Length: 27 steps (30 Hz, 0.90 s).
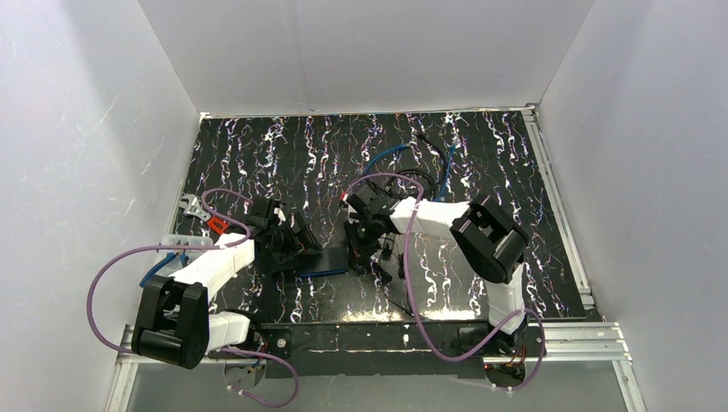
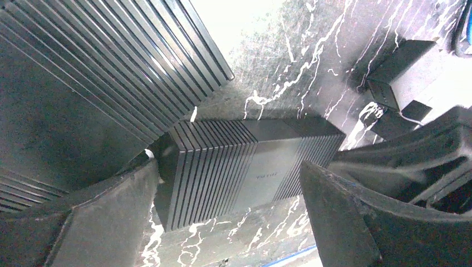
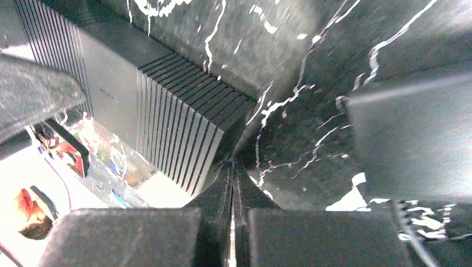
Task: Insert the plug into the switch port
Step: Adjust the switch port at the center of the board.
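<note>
Since the right gripper (image 3: 232, 178) is seen with its fingers pressed flat together at a corner of the black ribbed switch box (image 3: 167, 122), and no plug can be made out between them, a held plug should be confirmed before any push. The left gripper (image 2: 227, 167) is spread over the box, contact unclear, and is best used as a brace. The box lies mid-table between both arms. A blue cable (image 1: 391, 154) loops beyond, its plug end undiscerned.
</note>
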Each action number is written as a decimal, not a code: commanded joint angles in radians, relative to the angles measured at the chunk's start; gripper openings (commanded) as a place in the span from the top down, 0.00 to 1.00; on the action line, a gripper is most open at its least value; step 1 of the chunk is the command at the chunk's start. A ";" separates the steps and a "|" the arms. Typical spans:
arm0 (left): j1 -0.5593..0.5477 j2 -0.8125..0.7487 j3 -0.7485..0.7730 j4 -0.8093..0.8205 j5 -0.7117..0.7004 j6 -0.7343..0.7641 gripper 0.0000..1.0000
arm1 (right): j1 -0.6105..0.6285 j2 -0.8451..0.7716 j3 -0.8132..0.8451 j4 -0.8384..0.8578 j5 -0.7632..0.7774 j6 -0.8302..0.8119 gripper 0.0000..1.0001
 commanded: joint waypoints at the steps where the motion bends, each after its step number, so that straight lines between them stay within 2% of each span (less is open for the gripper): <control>1: 0.003 0.012 0.032 -0.054 -0.054 0.027 0.02 | 0.034 -0.039 -0.058 0.031 0.011 0.027 0.99; 15: 0.004 0.031 0.122 -0.156 -0.137 0.058 0.02 | 0.071 -0.082 -0.116 0.060 0.026 0.039 0.99; 27: 0.004 0.078 0.147 -0.155 -0.111 0.066 0.02 | 0.072 -0.080 -0.075 0.008 0.090 -0.007 0.99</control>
